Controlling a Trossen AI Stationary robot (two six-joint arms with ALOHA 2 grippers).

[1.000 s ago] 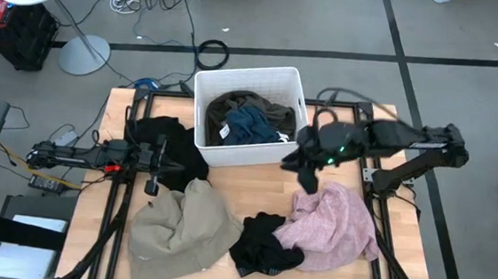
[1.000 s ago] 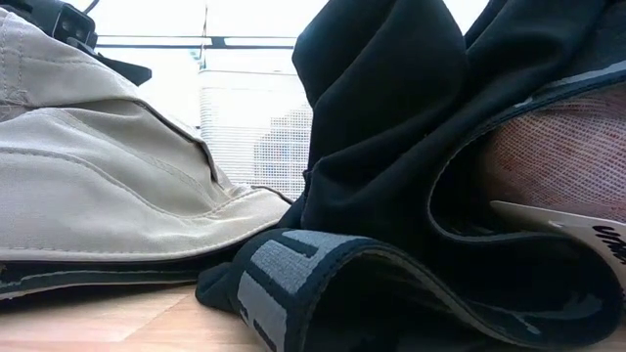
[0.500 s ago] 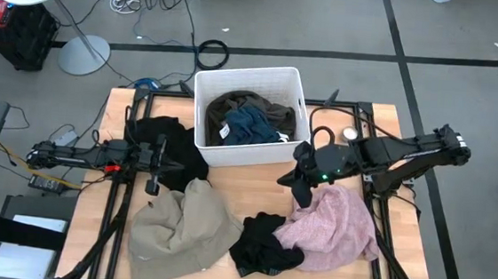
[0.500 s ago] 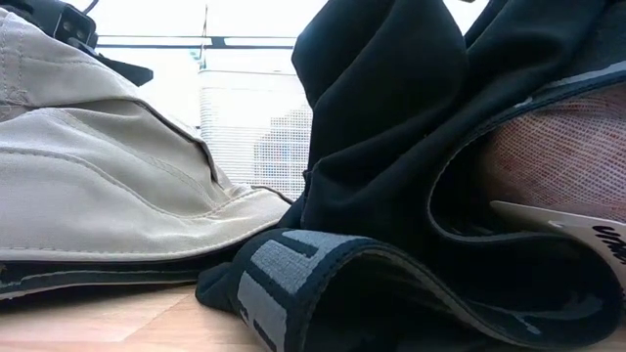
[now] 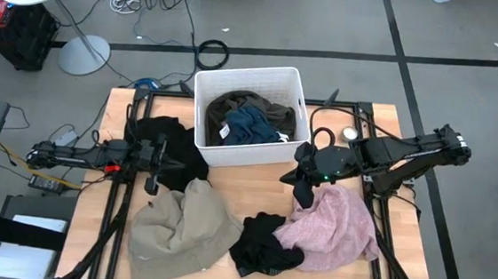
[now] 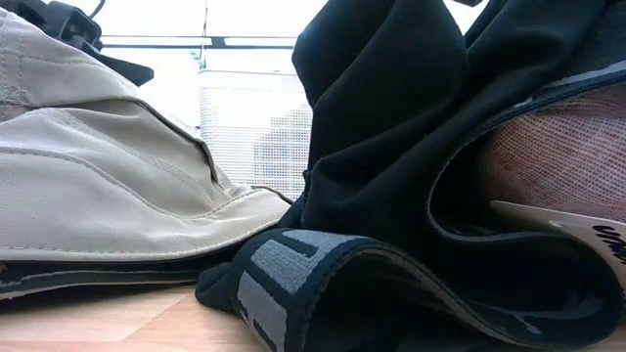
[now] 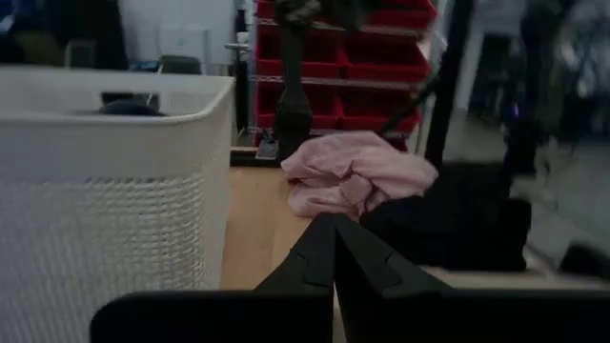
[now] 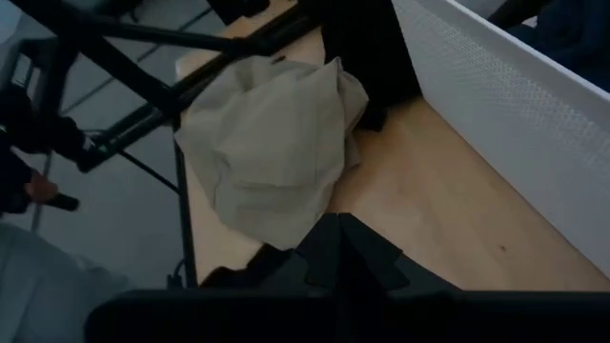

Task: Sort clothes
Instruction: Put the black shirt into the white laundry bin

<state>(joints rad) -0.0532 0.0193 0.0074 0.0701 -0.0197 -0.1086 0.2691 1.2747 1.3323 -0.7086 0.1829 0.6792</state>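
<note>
High view: my right pincer (image 5: 302, 195), fingers pressed together, sits at the pink garment's (image 5: 336, 227) upper-left edge. Left pincer (image 5: 152, 183) likewise closed. Low view, white tag (image 6: 577, 231) on the black garment (image 6: 391, 147): lettering cropped, unreadable.

Even, soft overhead light in the high view; low view backlit, glare at twelve o'clock, nearby black garment (image 6: 391, 147) sharp; wrist views dim and soft
</note>
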